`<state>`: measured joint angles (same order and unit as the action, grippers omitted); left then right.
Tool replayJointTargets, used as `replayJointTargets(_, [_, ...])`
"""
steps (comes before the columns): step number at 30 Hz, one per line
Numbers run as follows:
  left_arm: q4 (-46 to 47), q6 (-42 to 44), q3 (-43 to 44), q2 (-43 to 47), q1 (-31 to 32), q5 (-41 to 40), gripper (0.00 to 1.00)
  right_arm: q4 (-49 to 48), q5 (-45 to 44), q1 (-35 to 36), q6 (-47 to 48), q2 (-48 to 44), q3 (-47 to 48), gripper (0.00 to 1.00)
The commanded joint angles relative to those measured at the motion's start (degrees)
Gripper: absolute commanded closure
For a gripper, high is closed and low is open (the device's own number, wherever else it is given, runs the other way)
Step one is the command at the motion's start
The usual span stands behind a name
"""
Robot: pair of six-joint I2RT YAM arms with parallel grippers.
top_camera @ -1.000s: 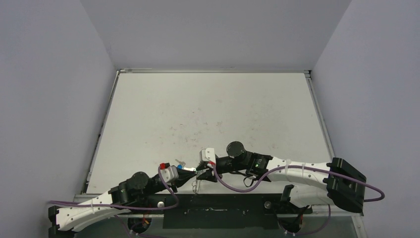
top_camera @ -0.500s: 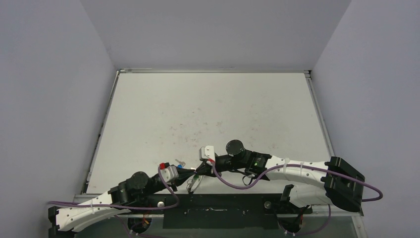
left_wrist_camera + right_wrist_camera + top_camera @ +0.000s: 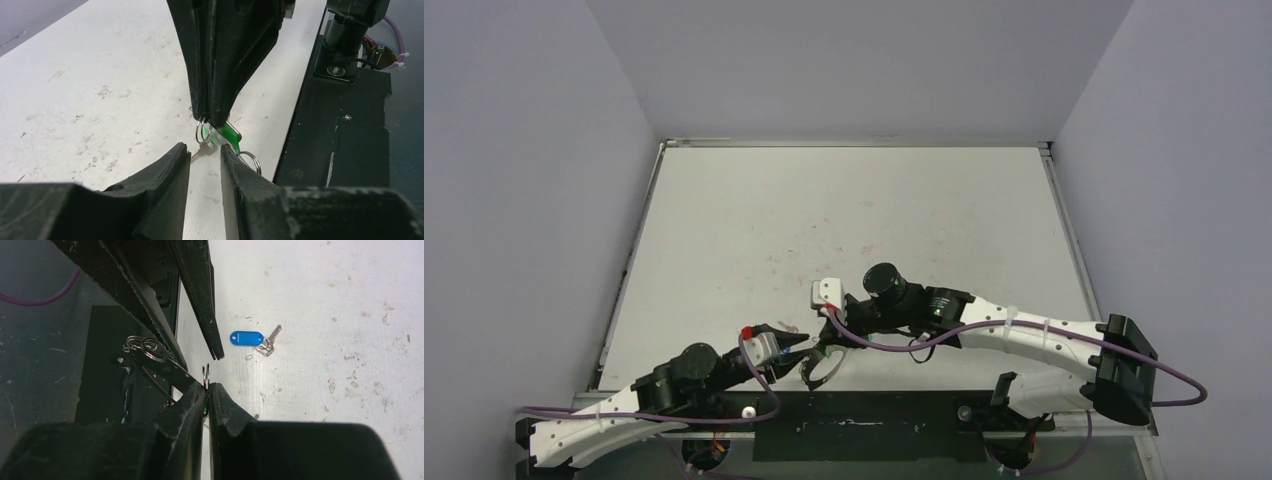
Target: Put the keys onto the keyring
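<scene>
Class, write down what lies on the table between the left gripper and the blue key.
Nothing: the right wrist view shows only bare, scuffed table between the blue key and the left gripper.

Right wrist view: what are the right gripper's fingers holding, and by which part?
A green key, pinched by the small ring on its head.

The tabletop (image 3: 854, 200) is white and flat, with little dark scuff marks (image 3: 809, 262) near its middle. A small silver blue-tagged key (image 3: 243, 338) lies flat on it, close to the near edge and left of the middle. A black strip (image 3: 874, 425) runs along the near edge.
</scene>
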<state>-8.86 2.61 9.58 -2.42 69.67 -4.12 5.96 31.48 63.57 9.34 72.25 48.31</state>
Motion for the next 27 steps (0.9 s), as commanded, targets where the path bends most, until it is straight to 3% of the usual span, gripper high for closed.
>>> replayJointTargets(1, [-3.2,1.1,3.9,-0.1,0.2,-0.7,0.71,7.3,-2.1,0.5,0.8,1.3,6.2,1.0])
replayJointTargets(10, [-5.9,4.6,8.6,-4.9,0.2,-0.8,0.64,17.4,-1.2,0.8,2.4,5.1,12.5,1.0])
replayJointTargets(19, [-3.2,4.7,11.9,-14.3,0.3,1.4,0.63,19.5,-1.0,2.2,2.8,7.0,14.5,1.0])
replayJointTargets(27, [1.8,4.8,11.1,-20.2,0.2,3.0,0.71,18.8,-0.6,2.9,2.5,7.0,14.7,1.0])
